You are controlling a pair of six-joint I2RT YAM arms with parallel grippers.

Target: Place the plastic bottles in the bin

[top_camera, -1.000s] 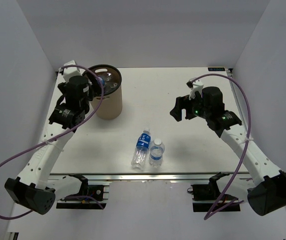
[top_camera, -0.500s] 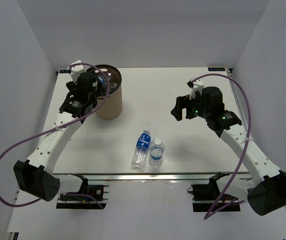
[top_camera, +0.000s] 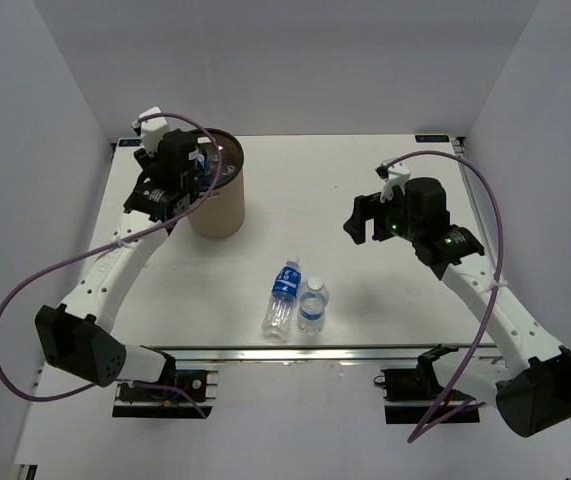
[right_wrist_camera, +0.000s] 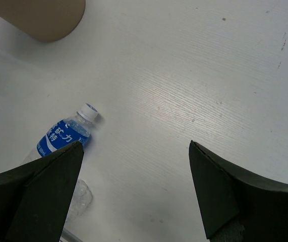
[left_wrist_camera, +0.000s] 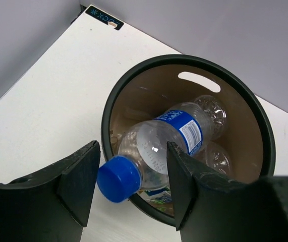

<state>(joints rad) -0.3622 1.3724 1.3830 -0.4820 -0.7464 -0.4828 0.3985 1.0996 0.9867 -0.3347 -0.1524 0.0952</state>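
A: How do we read the light?
B: Bright, even, overhead; soft shadows on the bench [top_camera: 365,180]. In both wrist views the near jaws appear dark and blurred.

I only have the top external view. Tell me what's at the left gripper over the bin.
Observer: A blue-capped bottle sits inside the left gripper, its body angled into the bin mouth. I cannot tell whether it is gripped.
Operator: Report what's already inside.
Observer: At least two more clear bottles lie at the bottom.
Operator: Check the right gripper.
Observer: The right gripper is open, holding nothing, above bare table.
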